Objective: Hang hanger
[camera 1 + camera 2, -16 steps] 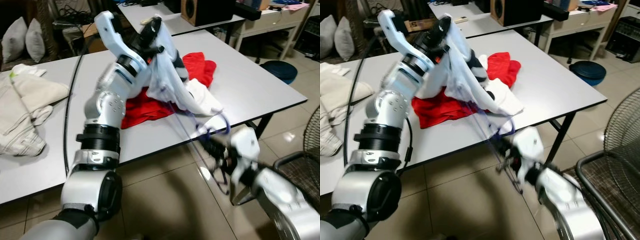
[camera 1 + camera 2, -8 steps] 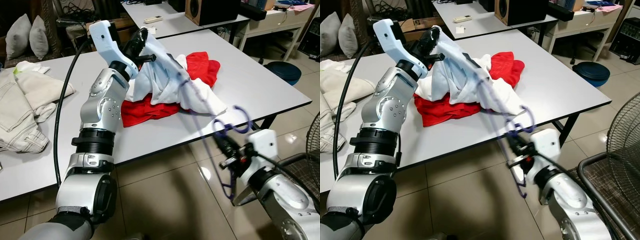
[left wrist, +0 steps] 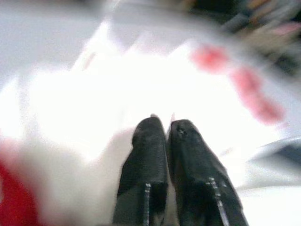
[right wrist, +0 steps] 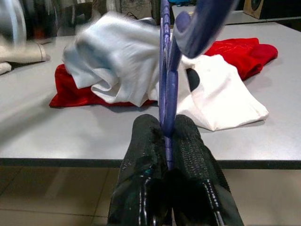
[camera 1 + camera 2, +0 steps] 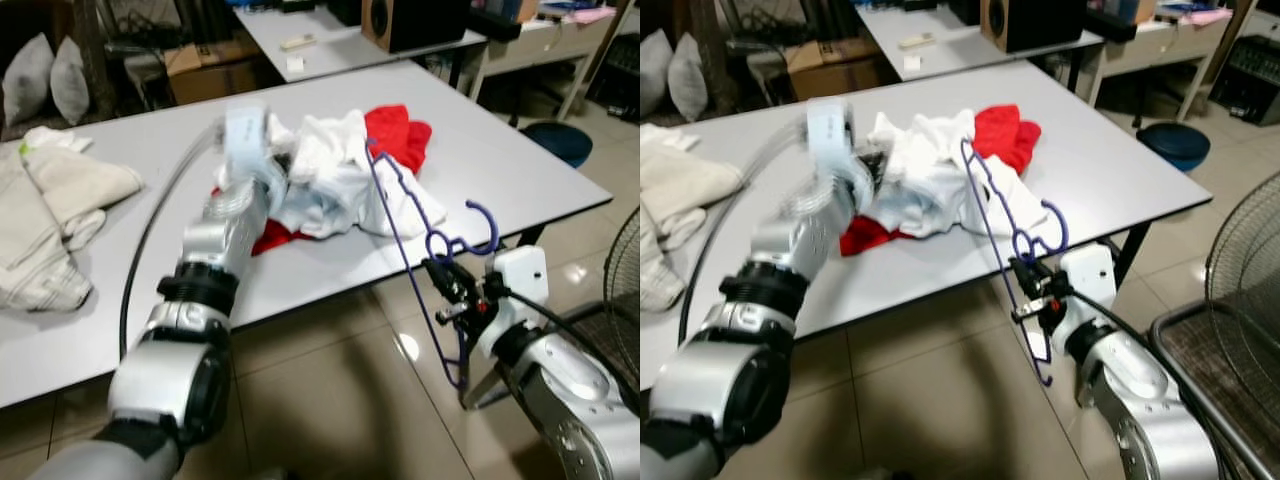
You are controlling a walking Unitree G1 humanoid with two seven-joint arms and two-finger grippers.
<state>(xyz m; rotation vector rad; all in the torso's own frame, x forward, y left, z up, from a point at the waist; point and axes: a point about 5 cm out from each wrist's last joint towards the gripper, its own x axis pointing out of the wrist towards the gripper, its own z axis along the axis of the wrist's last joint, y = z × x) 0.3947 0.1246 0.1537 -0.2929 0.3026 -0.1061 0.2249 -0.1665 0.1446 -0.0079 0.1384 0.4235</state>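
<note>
While the right pincer [image 5: 447, 290] hangs off the near edge of the grey rectangular desk [image 5: 520, 170], its 2 black fingers [image 4: 188, 155] are clamped on the thin purple plastic hanger [image 5: 400, 215], which stands nearly upright, hook [image 5: 475, 232] just above the grip and the frame running up over the desk edge and down toward the tiled floor [image 5: 330, 400]. On the desk lies a crumpled white garment [image 5: 335, 180] heaped over a red cloth [image 5: 400, 130], with the hanger's upper end in front of the white pile. At that pile, the left pincer [image 3: 164, 134] has its fingers pressed together at the tips against white fabric; whether any cloth is pinched between them I cannot tell, as the picture is blurred. Further along the desk sit folded beige clothes [image 5: 50, 220]
</note>
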